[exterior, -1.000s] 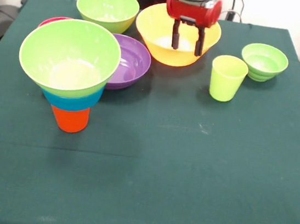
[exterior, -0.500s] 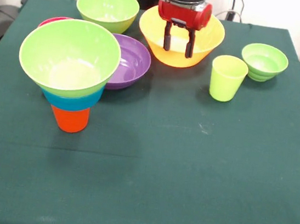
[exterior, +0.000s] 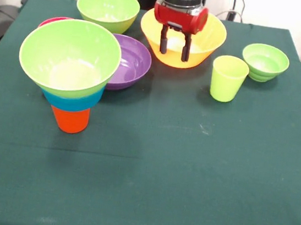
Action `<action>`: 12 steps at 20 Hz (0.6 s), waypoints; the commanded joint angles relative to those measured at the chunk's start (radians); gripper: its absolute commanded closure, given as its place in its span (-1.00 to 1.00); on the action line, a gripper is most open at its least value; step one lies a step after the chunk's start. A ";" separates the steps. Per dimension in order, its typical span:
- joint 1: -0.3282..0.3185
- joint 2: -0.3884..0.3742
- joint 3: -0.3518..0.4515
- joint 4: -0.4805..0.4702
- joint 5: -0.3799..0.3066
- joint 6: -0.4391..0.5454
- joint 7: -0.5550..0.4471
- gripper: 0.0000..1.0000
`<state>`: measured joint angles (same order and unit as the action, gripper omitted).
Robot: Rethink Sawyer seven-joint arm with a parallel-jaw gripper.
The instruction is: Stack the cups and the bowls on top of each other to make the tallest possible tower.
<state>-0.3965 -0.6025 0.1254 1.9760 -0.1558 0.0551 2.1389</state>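
The tool lowers, open, over the yellow bowl, still on the table, probably bound for the tower at left

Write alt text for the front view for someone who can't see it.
A red robot tool lowers, open, over a yellow bowl. Left, a tower: orange cup, blue bowl, green bowl on top.
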 commanded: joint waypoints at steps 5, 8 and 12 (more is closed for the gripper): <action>0.008 0.112 0.025 -0.188 0.028 0.113 0.045 -1.00; 0.016 0.146 0.015 -0.216 0.026 0.097 0.050 -1.00; 0.012 0.125 0.020 -0.184 0.014 0.089 0.058 -1.00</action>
<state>-0.3965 -0.5090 0.1202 1.8585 -0.1558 0.0551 2.1389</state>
